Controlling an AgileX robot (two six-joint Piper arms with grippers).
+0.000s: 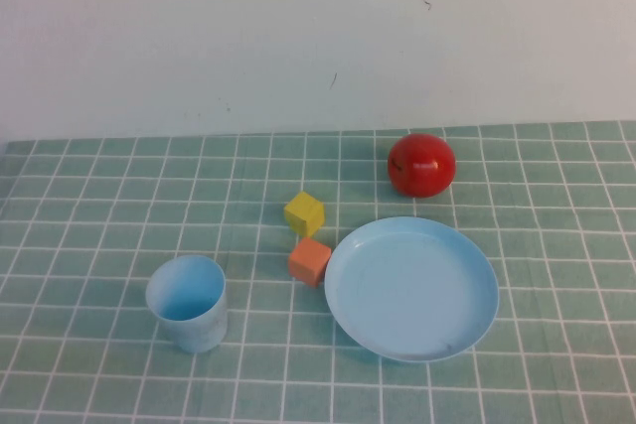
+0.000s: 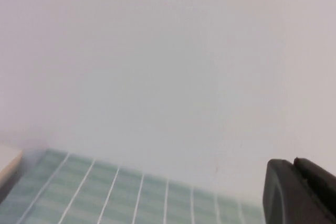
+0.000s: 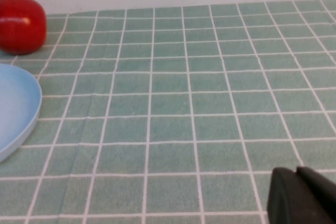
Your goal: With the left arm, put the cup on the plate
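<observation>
The light blue cup stands upright and empty at the front left of the green tiled cloth. The round light blue plate lies empty to its right, and its edge shows in the right wrist view. Neither arm shows in the high view. My left gripper shows only as black fingertips pressed together, facing the white wall and the cloth's far edge, with the cup out of that view. My right gripper is shut and empty, low over the cloth to the right of the plate.
An orange cube sits against the plate's left rim, with a yellow cube just behind it. A red apple-like ball lies behind the plate and shows in the right wrist view. A white wall backs the table.
</observation>
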